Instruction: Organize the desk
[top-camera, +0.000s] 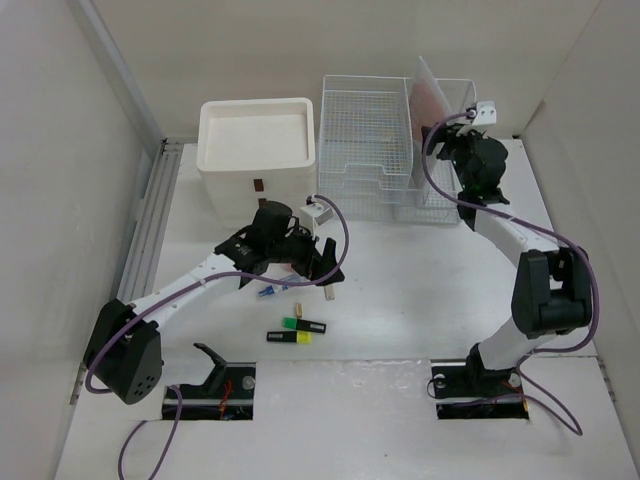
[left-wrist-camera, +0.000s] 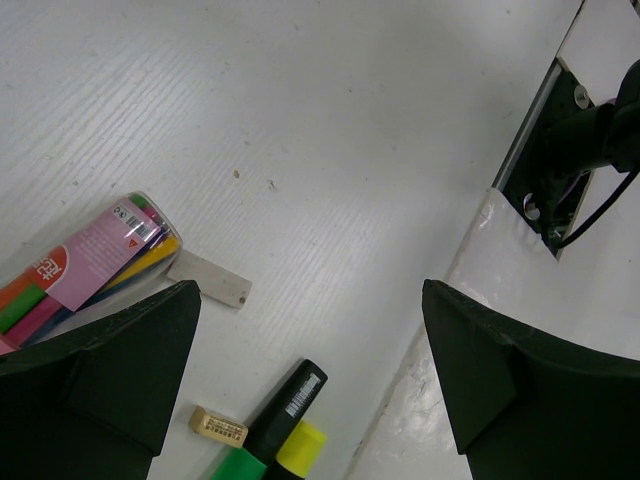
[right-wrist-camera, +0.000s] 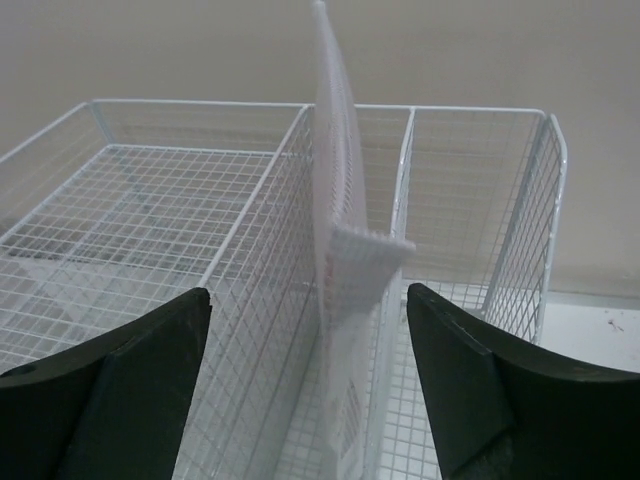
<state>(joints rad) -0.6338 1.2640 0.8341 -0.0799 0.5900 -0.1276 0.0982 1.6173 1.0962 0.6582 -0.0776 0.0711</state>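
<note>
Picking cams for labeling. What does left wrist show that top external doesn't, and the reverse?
Only left wrist: the pen pack up close, with its pink label and the coloured pens inside. From above, the left arm hides most of it.
Only top external: the white box, the wire trays, the sheet standing in them, and the right arm.
Both: the desk, the highlighters and the small eraser.
</note>
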